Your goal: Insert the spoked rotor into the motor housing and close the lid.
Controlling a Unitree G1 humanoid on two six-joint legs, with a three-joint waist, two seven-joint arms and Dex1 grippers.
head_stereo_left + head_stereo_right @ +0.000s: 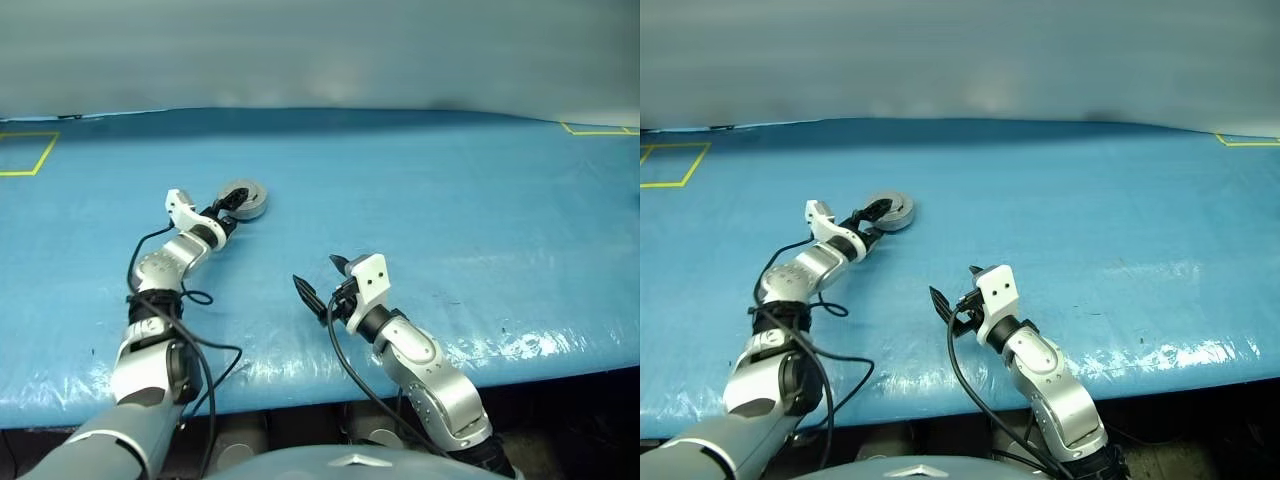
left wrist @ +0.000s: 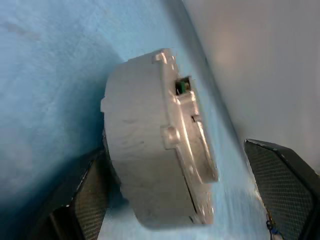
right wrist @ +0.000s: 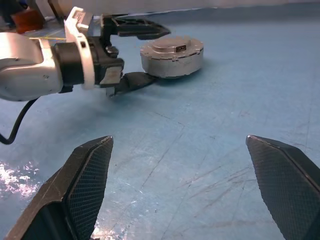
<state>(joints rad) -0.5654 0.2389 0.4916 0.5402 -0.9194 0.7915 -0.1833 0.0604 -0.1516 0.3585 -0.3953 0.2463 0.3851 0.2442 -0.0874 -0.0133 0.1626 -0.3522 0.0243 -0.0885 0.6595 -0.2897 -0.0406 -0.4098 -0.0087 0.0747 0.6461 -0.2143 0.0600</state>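
Observation:
The motor housing (image 1: 243, 199) is a short round grey can lying on the blue table, left of centre. Its lid (image 3: 172, 46) sits shut on top, plain grey with a raised centre disc. The spoked rotor is hidden. My left gripper (image 1: 228, 205) is open and straddles the housing (image 2: 145, 165). One finger (image 2: 87, 202) lies close against the wall and the other (image 2: 282, 175) stands well apart. My right gripper (image 1: 318, 272) is open and holds nothing, near the table's front edge. It points towards the housing from a distance.
Blue sheeting (image 1: 450, 220) covers the whole table. Yellow tape corners mark the far left (image 1: 25, 155) and far right (image 1: 600, 128). Black cables (image 1: 190, 340) hang along my left arm. The table's front edge (image 1: 520, 375) runs just below my right gripper.

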